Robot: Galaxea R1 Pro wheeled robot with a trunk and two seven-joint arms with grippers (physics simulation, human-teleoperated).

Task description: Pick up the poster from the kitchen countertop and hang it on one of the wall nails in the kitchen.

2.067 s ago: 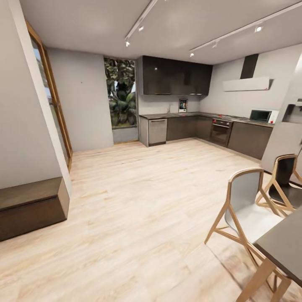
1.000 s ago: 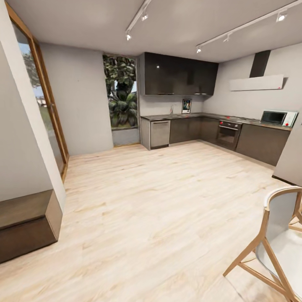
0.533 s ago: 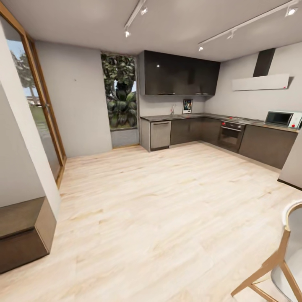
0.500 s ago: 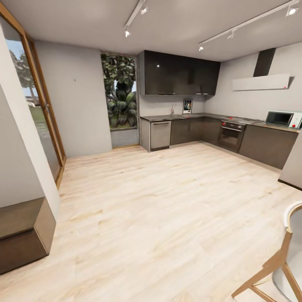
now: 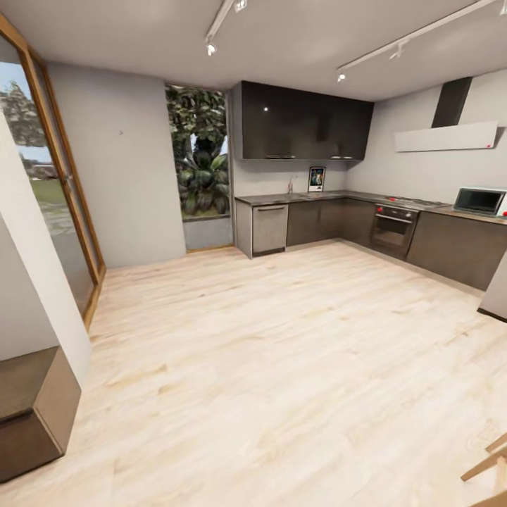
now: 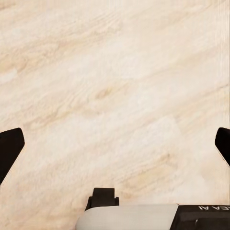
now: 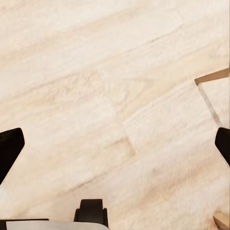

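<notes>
Floor [image 5: 282, 366] open, robot in transit. Worktop [image 5: 331, 197] along the far wall, well apart from us; poster [image 5: 317, 179] stands upright on it against the back wall, near the tap. Left gripper [image 6: 115, 143] and right gripper [image 7: 115, 143] both wide open, empty, facing the floor. Risks: chair leg [image 5: 486, 461] close at right could snag the base on a turn; the leaning poster may tip if nudged before a firm grip.

Bright even render, soft blur, wide-angle edge distortion.
</notes>
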